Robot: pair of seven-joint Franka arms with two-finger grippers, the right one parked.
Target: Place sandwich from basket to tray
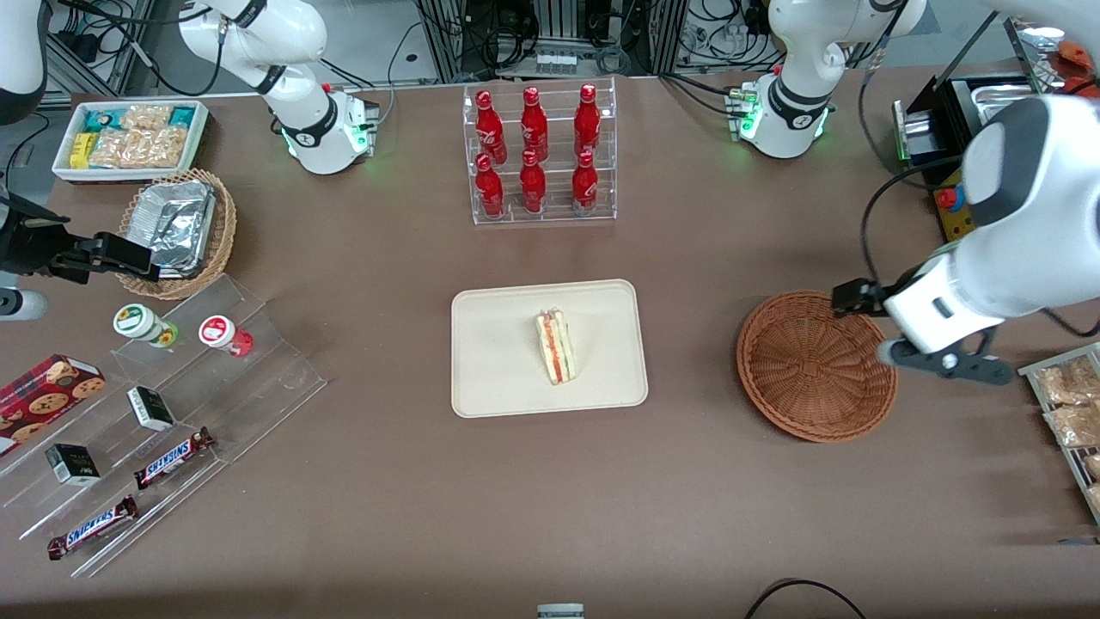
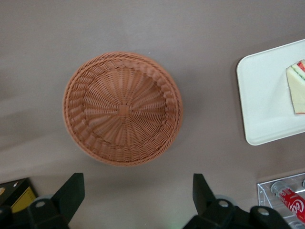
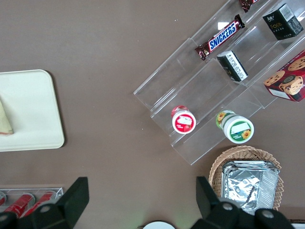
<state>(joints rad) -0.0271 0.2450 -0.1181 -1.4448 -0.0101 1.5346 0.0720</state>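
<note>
- The flat cream-beige rectangular tray (image 1: 498, 361) sits mid-counter, nearer the front camera than the clear rack of red bottles (image 1: 540, 155). The small triangular white-bread sandwich (image 1: 557, 346) with red and green filling is lying on it, roughly central — so the job looks basically done to me.
- Main risk on that end: the wedge seems to rest on a narrow edge, but it shouldn't topple on its own. It'd only shift if something bumped the tray or snagged it.
- Toward the working arm's end, the round reddish-brown woven wicker basket (image 1: 815, 365) is empty; the wrist view shows bare weave all the way across (image 2: 123, 109).
- The left gripper (image 1: 928, 348) hangs over the basket's rim, on the side away from the tray. Its fingers (image 2: 70, 193) are spread wide apart with nothing between them.
- What could go wrong from here, I reckon: a low sweep on the way out could clip the light wicker rim and slide or flip the basket — it looks like it'd move easily.
- Also the wire rack of snack packets (image 1: 1066, 404) is near the gripper, so a careless sideways pull-back might knock it.
</note>
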